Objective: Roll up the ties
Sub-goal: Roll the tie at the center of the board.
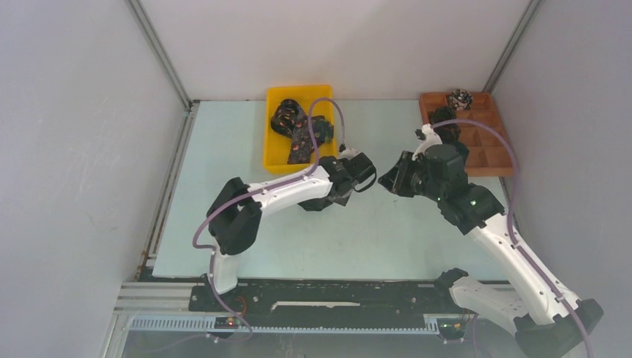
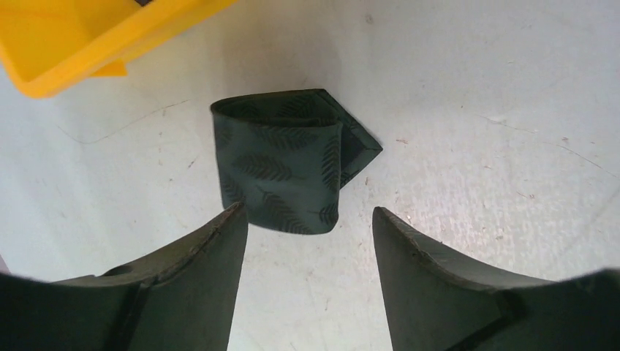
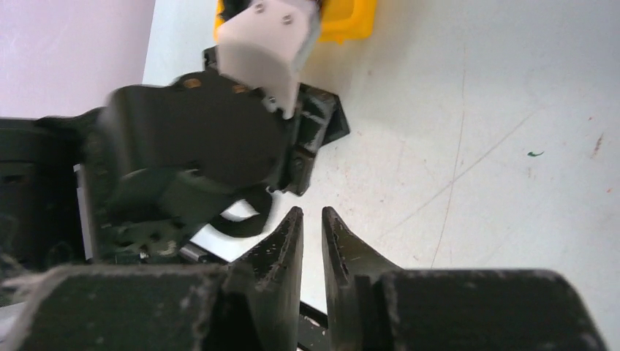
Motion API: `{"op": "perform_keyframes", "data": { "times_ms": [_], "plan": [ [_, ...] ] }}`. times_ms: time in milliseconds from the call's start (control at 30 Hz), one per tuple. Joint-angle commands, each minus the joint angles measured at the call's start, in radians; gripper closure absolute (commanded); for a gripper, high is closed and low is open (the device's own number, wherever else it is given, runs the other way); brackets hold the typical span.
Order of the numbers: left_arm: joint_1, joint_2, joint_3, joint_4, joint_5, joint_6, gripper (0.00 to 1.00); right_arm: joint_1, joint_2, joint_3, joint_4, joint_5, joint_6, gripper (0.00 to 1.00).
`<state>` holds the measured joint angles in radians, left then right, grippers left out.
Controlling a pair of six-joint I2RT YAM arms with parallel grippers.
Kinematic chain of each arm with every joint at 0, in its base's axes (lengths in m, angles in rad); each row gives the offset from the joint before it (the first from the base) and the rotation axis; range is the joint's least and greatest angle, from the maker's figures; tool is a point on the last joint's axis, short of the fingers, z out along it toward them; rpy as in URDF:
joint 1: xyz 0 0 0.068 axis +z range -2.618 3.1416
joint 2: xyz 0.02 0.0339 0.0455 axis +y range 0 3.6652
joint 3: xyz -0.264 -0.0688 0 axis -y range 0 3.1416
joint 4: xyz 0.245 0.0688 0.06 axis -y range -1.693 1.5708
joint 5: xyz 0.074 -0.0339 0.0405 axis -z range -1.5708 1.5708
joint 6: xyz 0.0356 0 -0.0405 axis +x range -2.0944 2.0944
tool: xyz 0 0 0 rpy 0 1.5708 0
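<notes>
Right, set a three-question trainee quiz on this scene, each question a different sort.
1. True or false: the rolled tie lies on the table, outside the bin.
2. The loose ties lie in a bin coloured: A red, B yellow, C blue.
3. What does the right gripper hold?

Key: 1 true; 2 B; 3 nothing, and there is an empty gap between its fingers.

Two arms (image 1: 287, 190), two trays (image 1: 269, 128), several ties (image 2: 281, 168)
</notes>
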<state>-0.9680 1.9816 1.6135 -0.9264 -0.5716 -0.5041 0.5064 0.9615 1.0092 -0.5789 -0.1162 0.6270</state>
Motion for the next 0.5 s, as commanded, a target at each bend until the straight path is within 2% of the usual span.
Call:
{"op": "perform_keyframes", "data": {
  "times_ms": [0, 133, 233, 333, 467],
  "plan": [
    [0.007, -0.143, -0.039, 0.036, -0.017, 0.010, 0.30, -0.032, -0.023, 0.018, 0.029, 0.025, 0.005, 0.78],
    [0.026, -0.271, -0.125, 0.073, -0.023, 0.013, 0.29, -0.044, -0.007, 0.019, 0.039, 0.001, 0.002, 0.48],
    [0.058, -0.373, -0.224, 0.122, 0.007, 0.036, 0.29, -0.046, 0.014, 0.008, 0.053, -0.033, 0.006, 0.29],
    [0.123, -0.472, -0.338, 0.188, 0.072, 0.062, 0.29, -0.046, 0.026, -0.045, 0.134, -0.082, 0.036, 0.17],
    [0.220, -0.579, -0.467, 0.259, 0.151, 0.081, 0.31, -0.043, 0.094, -0.111, 0.243, -0.165, 0.079, 0.10]
  ]
}}
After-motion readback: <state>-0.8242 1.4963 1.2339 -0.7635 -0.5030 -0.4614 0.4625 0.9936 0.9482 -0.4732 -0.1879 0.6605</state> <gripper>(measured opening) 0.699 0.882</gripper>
